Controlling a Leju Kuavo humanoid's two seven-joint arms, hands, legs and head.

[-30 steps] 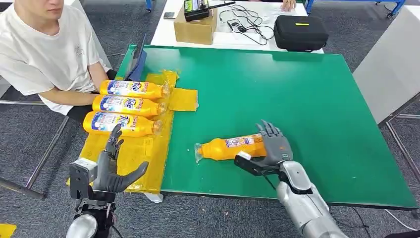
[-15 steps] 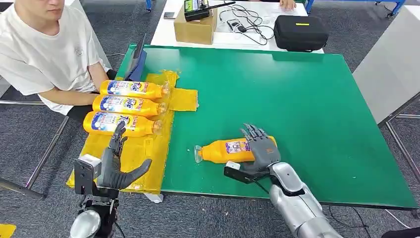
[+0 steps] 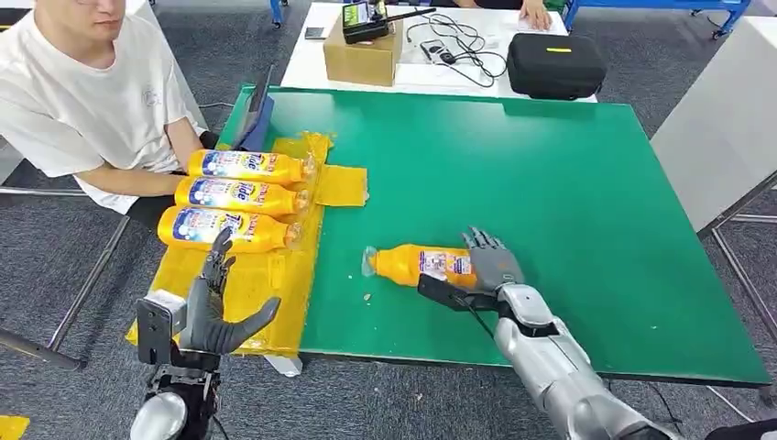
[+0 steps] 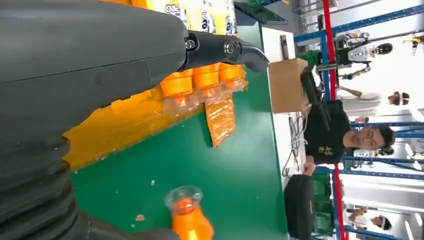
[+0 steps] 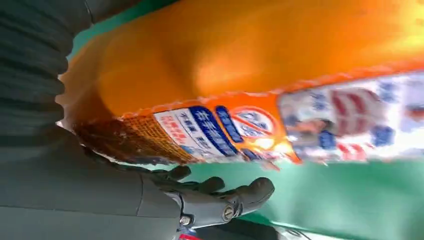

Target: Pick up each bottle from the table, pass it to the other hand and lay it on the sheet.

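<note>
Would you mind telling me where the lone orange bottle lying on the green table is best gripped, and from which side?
Probably around the wide body near its base, coming from the robot's near side. The bottle lies on its side with its cap pointing toward the yellow sheet, and the neck tapers, so the labelled body gives the firmest hold. The right hand already sits there, and the cap end stays clear for the left hand.

Three bottles (image 3: 240,197) fill the far half of the yellow sheet (image 3: 247,293); its near half lies bare. At ten o'clock a person's arm (image 3: 128,179) seems to touch them. Bare green table (image 3: 550,174) spreads toward two o'clock.
</note>
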